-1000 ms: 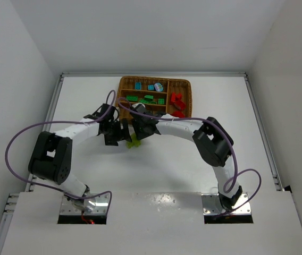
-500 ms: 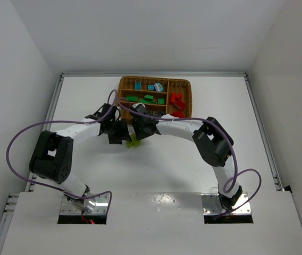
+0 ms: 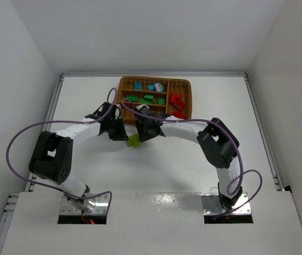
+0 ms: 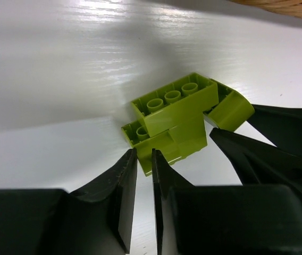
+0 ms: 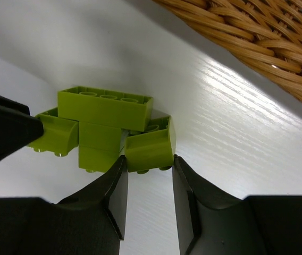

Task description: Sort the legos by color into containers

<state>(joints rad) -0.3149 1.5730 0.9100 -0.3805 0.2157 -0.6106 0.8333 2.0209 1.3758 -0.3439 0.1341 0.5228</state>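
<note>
A clump of lime-yellow legos (image 3: pixel 134 141) lies on the white table just in front of the wicker tray (image 3: pixel 153 78). My left gripper (image 3: pixel 126 136) comes at it from the left. Its jaws (image 4: pixel 144 154) are shut on a thin lower corner of the lime clump (image 4: pixel 175 119). My right gripper (image 3: pixel 142 136) reaches in from the right, shut (image 5: pixel 147 162) on a small curved lime brick (image 5: pixel 148 149) at the end of the same clump (image 5: pixel 106 109). In the tray lie blue legos (image 3: pixel 139 85), green legos (image 3: pixel 145 99) and red legos (image 3: pixel 176 100).
The tray's woven wall (image 5: pixel 257 32) rises close behind the lime clump in the right wrist view, and its edge (image 4: pixel 294 5) shows at the top of the left wrist view. Both arms arch inward, and their cables (image 3: pixel 13 143) loop beside them.
The left jaws have closed onto the lime clump's corner. The left gripper barely moved, and the right arm's elbow shifted slightly right.
</note>
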